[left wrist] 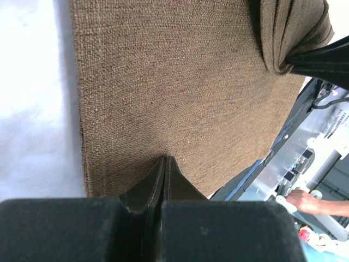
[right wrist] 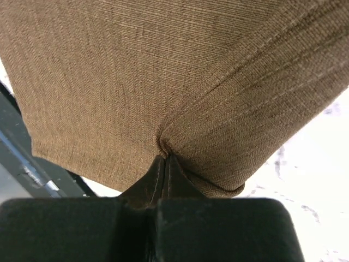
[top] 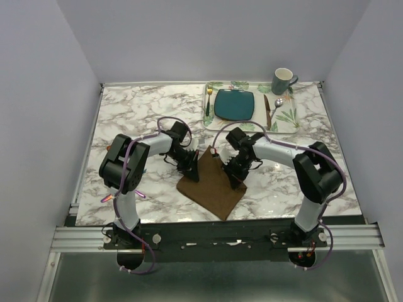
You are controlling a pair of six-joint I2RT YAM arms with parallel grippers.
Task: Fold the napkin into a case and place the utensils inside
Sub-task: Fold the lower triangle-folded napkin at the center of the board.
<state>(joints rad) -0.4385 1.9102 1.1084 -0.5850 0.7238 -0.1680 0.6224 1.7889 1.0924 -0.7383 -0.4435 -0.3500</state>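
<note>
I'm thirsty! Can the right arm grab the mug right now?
Probably not yet: the right tool is shut on the napkin, and the mug stands far off at the back corner of the table.

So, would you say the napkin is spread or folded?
Partly folded: the napkin has a doubled-over flap pinched by the right gripper; the left gripper is shut on top of the cloth.

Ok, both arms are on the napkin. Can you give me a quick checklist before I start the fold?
1. Left gripper shut on top of the napkin: ok.
2. Right gripper shut on a bunched napkin fold: ok.
3. Grippers apart, cloth spanning between them: ok.
4. Placemat setting apart from the napkin: ok.
5. Utensils in view: ok; they lie on the placemat at the back of the table.
6. Napkin corners aligned: cannot tell.
</note>
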